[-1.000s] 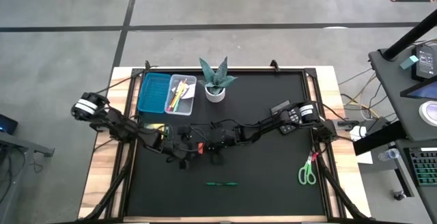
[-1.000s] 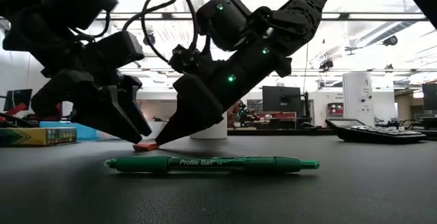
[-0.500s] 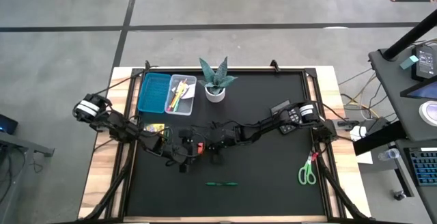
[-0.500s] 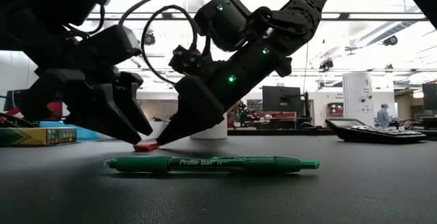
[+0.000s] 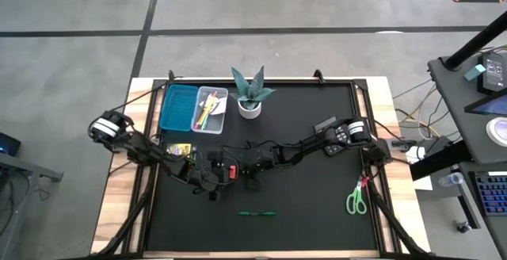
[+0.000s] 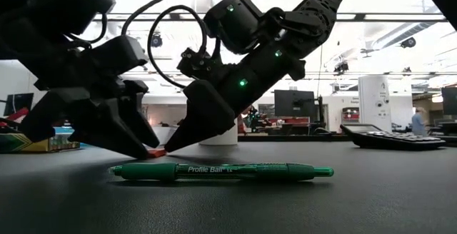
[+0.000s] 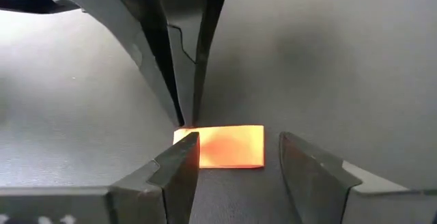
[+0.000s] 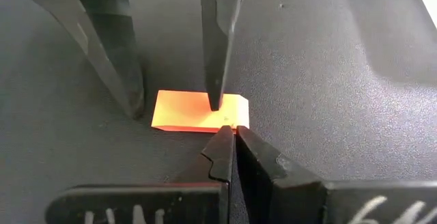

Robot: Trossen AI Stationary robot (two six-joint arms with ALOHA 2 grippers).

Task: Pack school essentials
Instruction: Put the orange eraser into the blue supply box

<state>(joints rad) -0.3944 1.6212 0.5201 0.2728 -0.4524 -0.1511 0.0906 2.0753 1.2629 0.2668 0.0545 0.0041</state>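
The red eraser [image 5: 232, 170] lies flat on the black mat between my two grippers. My left gripper [image 7: 237, 141] is open and points down, with one finger on each side of the eraser [image 7: 232, 145]. One finger [image 8: 216, 80] stands over the end next to my right gripper; the other [image 8: 123, 74] stands clear of the far end. My right gripper [image 8: 232, 134] is shut and slants down from the table's right onto the eraser [image 8: 184, 111]. A green pen [image 6: 221, 170] lies nearer the table's near edge. Green-handled scissors [image 5: 356, 200] lie at the right. My left gripper's one finger [image 7: 181, 159] overlaps the eraser's end [image 7: 205, 145]; whether it touches cannot be told, and the other finger [image 7: 300, 162] stands apart from it. My right gripper's shut fingertips rest against the eraser's end [image 8: 235, 119], slanting down from the table's right; the eraser lies flat on the mat.
A clear box with pens [image 5: 210, 109] and a teal lid [image 5: 178, 107] sit at the far left, next to a potted plant [image 5: 251, 93]. A crayon box [image 5: 178, 149] lies under the left arm. A calculator [image 5: 333, 137] sits under the right arm.
My left gripper has moved down and toward the eraser, so that its fingers now hide most of the eraser in the low view. The eraser and my right gripper have kept still.
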